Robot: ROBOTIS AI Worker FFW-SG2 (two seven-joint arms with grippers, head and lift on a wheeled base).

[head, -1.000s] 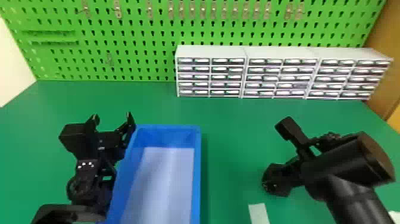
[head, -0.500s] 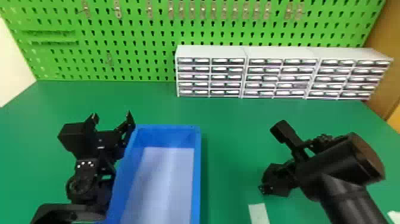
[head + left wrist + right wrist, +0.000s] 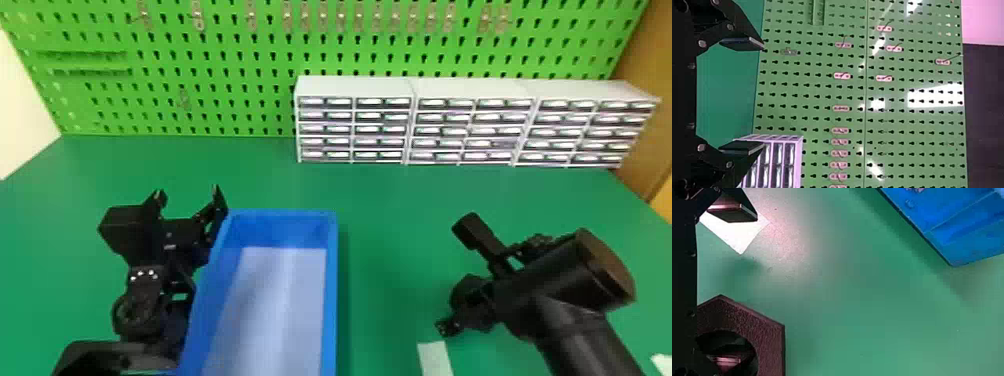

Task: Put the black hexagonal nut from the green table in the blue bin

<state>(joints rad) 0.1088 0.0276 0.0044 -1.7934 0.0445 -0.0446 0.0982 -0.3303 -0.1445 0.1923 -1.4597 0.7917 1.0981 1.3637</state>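
Right wrist view: the right claw (image 3: 746,288) is spreading its two flat fingers wide, with nothing pinched between their tips. The black hexagonal nut (image 3: 770,342) is showing its broad face on the green tabletop (image 3: 860,317) side, and the lower finger (image 3: 727,360) is appearing within the outline of its hole; whether that finger is reaching into the hole or only hovering above, I cannot tell. I take it the grasp is being lined up. Doing it well is probably calling for one clear choice: either bracketing the whole nut between the pads, or pinching one wall with a finger inside the hole. Coming down on the rim would be risking a tipped or skidding nut, so squaring the pads to two opposite faces before closing seems wise.

As for pose, the right arm (image 3: 585,325) is coming in from the bottom right in the head view, its claw angling down near a white rectangular patch (image 3: 435,357). Farther out, the blue bin (image 3: 331,290) is standing to that claw's left, apart from it. Just beyond the bin's left wall, the left claw (image 3: 764,96) is waiting with its fingers apart.
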